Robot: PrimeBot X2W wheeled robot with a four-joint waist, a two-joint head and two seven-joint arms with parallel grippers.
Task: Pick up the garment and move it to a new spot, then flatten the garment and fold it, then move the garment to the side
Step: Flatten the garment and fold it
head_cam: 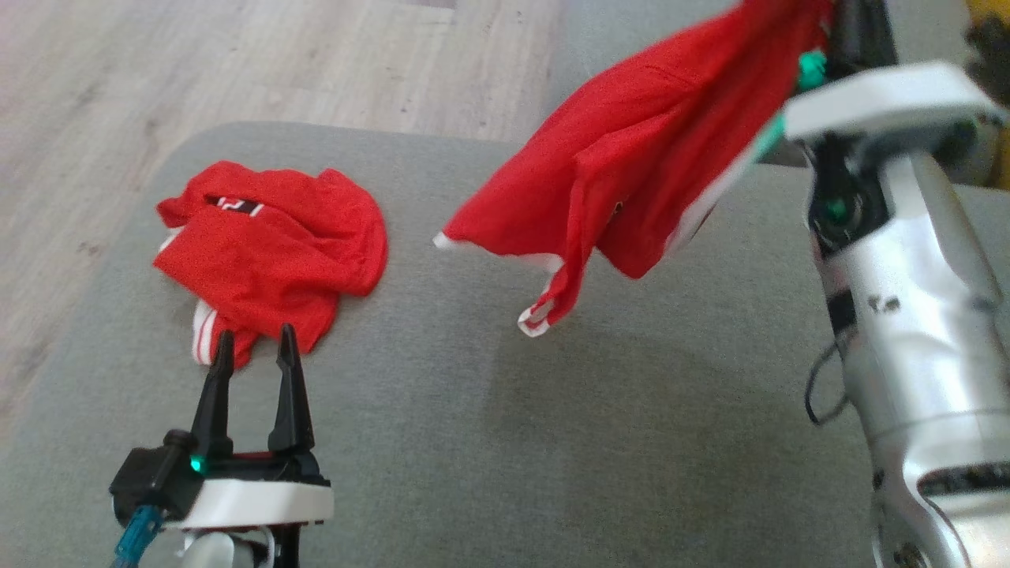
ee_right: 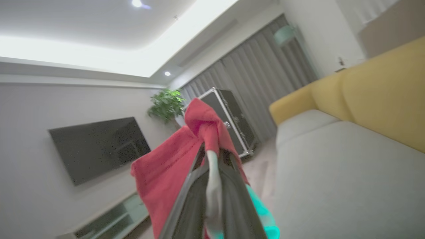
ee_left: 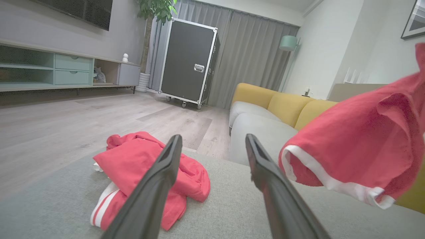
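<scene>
The right gripper [head_cam: 856, 35] is raised at the upper right of the head view, clenched on a bunched fold of the red garment [head_cam: 631, 173]. In the right wrist view its two dark fingers [ee_right: 232, 199] stand pressed together with red cloth [ee_right: 166, 172] gathered over their tips and spilling down their left side. The garment hangs clear of the grey upholstered seat [head_cam: 552, 442], sloping down and to the left from the gripper. Its white-trimmed hem [head_cam: 540, 319] is the lowest part, above the middle of the seat. A teal patch [head_cam: 809, 71] shows next to the fingers; whether it is cloth or part of the arm cannot be told.

A second red garment [head_cam: 276, 252], crumpled, with white stripes at one edge, lies on the seat's left part near its rounded corner. The left gripper [head_cam: 255, 335] is released, its fingers spread wide and pointing at the near edge of this pile. In the left wrist view the pile [ee_left: 132, 162] sits partly behind the left finger [ee_left: 156, 186], and the held garment [ee_left: 358, 146] hangs at the right.

Beyond the seat are a pale wooden floor [head_cam: 237, 63], yellow sofa backrests [ee_left: 259, 96], a black flight case on wheels [ee_left: 189, 59] before grey curtains [ee_left: 252, 56], and a wall-mounted television [ee_right: 99, 146].
</scene>
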